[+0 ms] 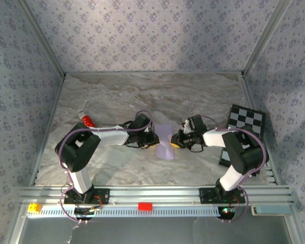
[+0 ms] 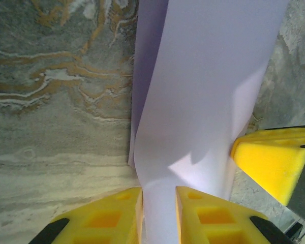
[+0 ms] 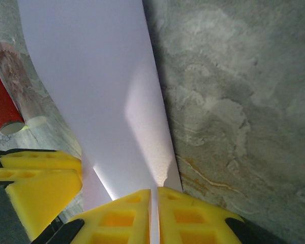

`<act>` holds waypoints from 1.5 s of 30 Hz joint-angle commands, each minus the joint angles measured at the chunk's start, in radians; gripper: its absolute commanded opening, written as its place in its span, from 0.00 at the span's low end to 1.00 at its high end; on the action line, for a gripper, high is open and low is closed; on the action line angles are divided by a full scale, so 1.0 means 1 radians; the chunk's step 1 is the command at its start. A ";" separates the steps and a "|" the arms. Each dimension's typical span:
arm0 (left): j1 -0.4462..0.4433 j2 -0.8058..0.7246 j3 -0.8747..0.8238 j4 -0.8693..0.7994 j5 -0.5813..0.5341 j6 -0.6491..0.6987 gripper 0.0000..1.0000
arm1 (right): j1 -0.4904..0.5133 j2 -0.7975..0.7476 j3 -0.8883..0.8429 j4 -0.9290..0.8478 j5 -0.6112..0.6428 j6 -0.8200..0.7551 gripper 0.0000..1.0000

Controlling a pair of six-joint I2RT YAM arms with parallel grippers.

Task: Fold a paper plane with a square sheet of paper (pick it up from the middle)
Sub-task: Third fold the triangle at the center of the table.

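Right end effector [image 3: 156, 195] is clenched on an edge of the square sheet of paper [image 3: 91, 76], its yellow fingers nearly touching with the lilac sheet pinched between them. Left end effector [image 2: 158, 195] faces it from the other side, fingers flanking the same sheet with a narrow gap; whether they press it, I cannot tell. Between both, the paper sits mid-tabletop [image 1: 142, 96], bent along a soft fold. Farther left lies a red cylinder [image 1: 87, 121]; far right, a checkered board [image 1: 246, 122].
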 commanded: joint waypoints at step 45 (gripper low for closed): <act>-0.005 -0.067 -0.108 0.153 0.007 -0.147 0.10 | 0.008 0.015 -0.026 -0.091 0.086 0.003 0.14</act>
